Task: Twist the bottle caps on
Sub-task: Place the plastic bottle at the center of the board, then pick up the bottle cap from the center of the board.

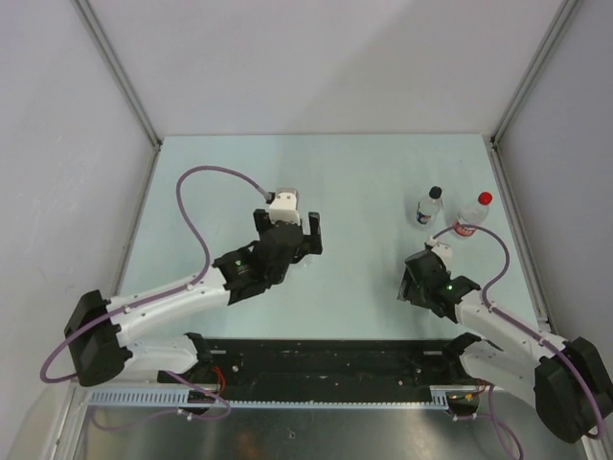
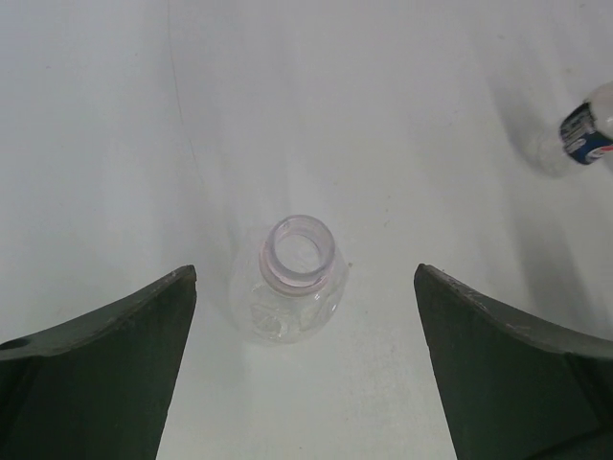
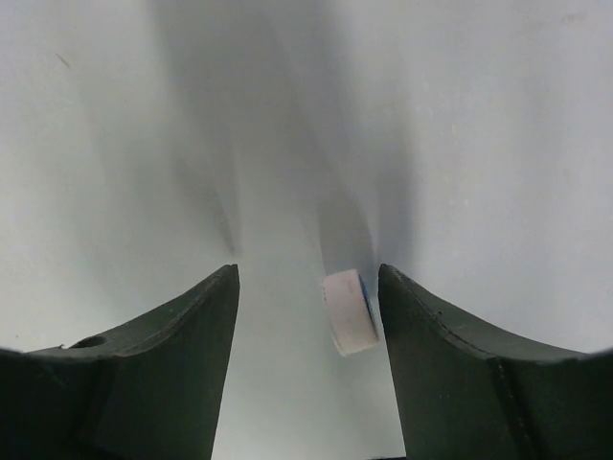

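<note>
Two bottles wear caps, the black-capped bottle (image 1: 430, 207) and the red-capped bottle (image 1: 471, 217); a third, the uncapped bottle (image 2: 287, 307), stands under the left gripper (image 2: 305, 278).
Both capped ones stand close together at the far right of the table (image 1: 364, 172), well apart from the left gripper, whose fingers are spread wide on either side of the upright uncapped bottle and touch neither side. The right gripper (image 3: 308, 278) is parted wider than the whitish cap (image 3: 347, 312), which sits on edge against one finger.
</note>
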`<move>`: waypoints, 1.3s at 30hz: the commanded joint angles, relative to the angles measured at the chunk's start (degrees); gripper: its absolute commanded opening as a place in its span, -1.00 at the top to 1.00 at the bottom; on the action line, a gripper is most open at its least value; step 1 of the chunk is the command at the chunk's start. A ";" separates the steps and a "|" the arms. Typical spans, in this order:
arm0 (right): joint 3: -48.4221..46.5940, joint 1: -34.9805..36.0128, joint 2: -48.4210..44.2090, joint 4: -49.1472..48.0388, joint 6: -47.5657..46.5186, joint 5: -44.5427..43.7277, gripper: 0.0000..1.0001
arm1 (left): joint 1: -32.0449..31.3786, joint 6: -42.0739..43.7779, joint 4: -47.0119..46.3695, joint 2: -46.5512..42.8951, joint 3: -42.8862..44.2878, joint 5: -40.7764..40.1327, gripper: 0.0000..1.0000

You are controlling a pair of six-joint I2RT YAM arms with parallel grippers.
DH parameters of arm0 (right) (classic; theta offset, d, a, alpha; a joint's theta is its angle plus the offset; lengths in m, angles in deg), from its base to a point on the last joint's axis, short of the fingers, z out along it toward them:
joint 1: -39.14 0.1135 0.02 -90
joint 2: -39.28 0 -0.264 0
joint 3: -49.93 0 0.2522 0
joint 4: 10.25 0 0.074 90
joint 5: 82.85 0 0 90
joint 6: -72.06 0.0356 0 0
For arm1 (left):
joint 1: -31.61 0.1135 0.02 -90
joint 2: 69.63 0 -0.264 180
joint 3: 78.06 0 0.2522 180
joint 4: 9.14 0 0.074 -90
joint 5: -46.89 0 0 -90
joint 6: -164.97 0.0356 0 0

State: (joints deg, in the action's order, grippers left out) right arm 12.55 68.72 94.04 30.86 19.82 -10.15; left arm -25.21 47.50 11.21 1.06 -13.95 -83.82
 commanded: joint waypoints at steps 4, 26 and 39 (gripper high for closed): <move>-2.18 4.65 3.99 5.98 8.45 -6.98 -0.14 | 0.22 -0.16 -1.34 -8.95 -1.17 3.54 -0.99; -2.97 7.45 -9.10 -6.92 1.12 22.04 0.66 | -4.03 18.66 -5.08 -20.62 -6.93 60.13 -0.99; -13.98 7.30 -5.96 0.49 5.01 44.45 0.71 | -14.86 36.89 -5.31 0.12 -1.47 50.93 -0.95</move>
State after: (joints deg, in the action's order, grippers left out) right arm 2.85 75.61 84.95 27.65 23.56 26.15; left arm -39.48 77.25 7.30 -4.69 -19.96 -32.82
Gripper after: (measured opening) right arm 0.238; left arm 0.988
